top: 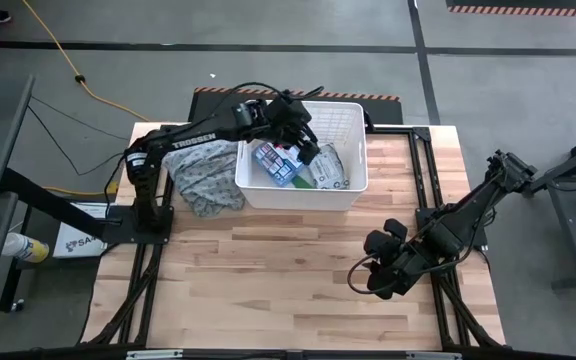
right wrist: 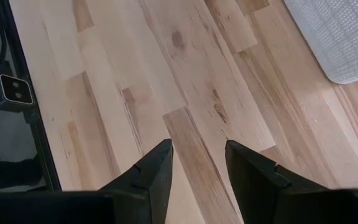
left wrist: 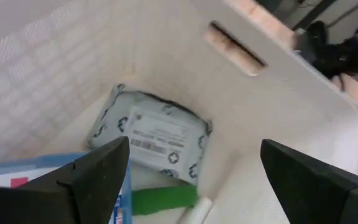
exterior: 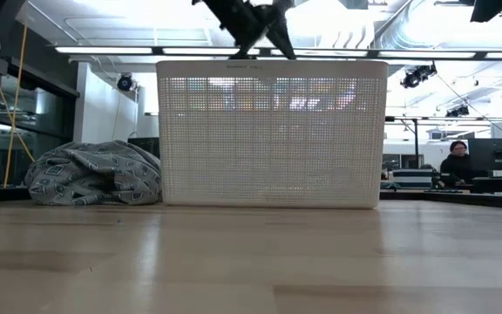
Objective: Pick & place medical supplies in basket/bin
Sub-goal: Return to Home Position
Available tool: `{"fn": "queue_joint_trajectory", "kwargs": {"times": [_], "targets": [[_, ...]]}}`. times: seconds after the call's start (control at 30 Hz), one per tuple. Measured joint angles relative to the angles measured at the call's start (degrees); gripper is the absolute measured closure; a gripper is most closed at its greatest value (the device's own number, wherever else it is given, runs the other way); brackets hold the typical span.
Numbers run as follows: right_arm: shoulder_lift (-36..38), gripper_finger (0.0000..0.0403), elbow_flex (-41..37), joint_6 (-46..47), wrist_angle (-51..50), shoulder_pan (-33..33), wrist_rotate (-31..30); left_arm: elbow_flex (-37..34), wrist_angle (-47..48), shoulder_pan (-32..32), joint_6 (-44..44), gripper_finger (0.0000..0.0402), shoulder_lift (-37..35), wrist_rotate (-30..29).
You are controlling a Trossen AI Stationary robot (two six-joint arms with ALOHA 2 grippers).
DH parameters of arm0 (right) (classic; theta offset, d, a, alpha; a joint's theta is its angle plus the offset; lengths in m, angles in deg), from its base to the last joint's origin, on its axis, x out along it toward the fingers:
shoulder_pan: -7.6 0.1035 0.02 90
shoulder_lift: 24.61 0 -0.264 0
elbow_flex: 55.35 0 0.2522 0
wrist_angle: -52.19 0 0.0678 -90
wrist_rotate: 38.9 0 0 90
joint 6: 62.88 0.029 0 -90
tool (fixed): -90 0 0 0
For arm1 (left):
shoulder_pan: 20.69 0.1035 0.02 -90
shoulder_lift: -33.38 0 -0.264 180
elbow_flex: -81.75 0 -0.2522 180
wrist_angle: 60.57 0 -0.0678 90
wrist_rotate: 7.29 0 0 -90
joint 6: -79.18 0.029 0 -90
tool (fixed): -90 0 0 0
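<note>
Basket (exterior: 268, 131) walls hide its supplies (top: 278, 163) at table height (left jaws spread above).

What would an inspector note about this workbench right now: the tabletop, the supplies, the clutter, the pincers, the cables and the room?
Surface: wooden table, light planks in a black frame.
Job's things: white basket at the table's far side; inside lie a blue box, a grey-white packet and a green item.
Clutter: cloth heap beside the basket, on the left arm's side.
Pincers: left pincer open, empty, above the basket; right pincer partly open, empty, over the table's near right part.
Cables: yellow cable hanging in the air beyond the table.
Surroundings: a person sits at a desk far behind.
</note>
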Motion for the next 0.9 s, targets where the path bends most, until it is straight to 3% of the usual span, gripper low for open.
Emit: {"fn": "queue_joint_trajectory", "kwargs": {"times": [0.27, 0.63, 0.9], "targets": [[0.0, 0.0262, 0.0, -2.3, 0.0, 0.0, -4.0, 0.0, -1.0, -5.7, 5.5, 0.0005, -7.6, -0.7], [0.0, 0.0262, 0.0, -3.5, 0.1, -2.2, -5.0, 0.0, -0.2, -15.9, 8.4, 0.0005, -19.1, -1.2], [0.4, 0.0262, 0.3, -6.1, 0.5, -5.5, -5.2, 0.0, 5.3, -25.1, 7.7, 0.0005, -24.3, -9.0]]}}
